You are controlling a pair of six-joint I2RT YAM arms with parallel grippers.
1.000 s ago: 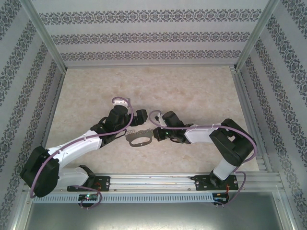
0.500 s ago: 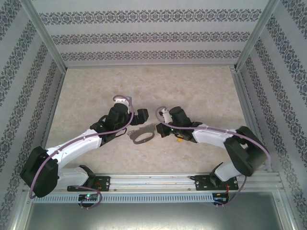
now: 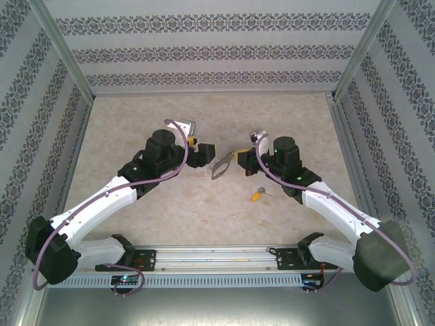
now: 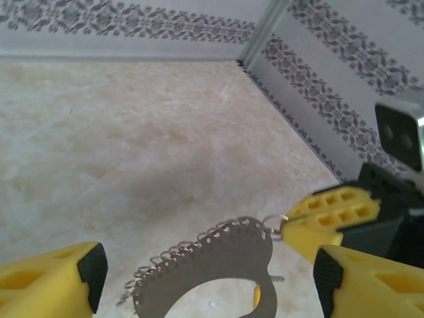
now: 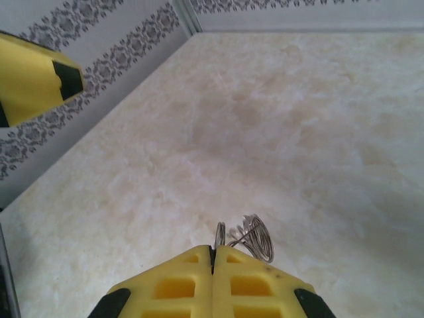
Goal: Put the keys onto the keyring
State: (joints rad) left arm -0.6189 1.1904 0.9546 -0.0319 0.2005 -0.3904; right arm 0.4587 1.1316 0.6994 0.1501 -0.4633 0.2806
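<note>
The keyring (image 3: 219, 168) is a dark grey flat loop fringed with tiny wire rings, hanging tilted above the table between both grippers. My right gripper (image 3: 238, 157) is shut on one small end ring of it (image 5: 220, 235); in the right wrist view its yellow fingertips (image 5: 213, 253) meet with no gap. In the left wrist view the keyring (image 4: 218, 262) hangs between the fingers of my open left gripper (image 4: 209, 270), and neither pad touches it. The key (image 3: 257, 195), with a yellow head, lies on the table under the right arm. It also shows through the loop (image 4: 257, 296).
Patterned walls (image 3: 217, 54) close in the beige marble table (image 3: 204, 115) at the back and both sides. An aluminium rail (image 3: 217, 257) runs along the near edge by the arm bases. My left gripper's yellow finger (image 5: 33, 76) shows at upper left in the right wrist view.
The right gripper has carried the keyring up off the table and toward the back. The left gripper rose with it and its jaws narrowed slightly. The key now lies uncovered.
</note>
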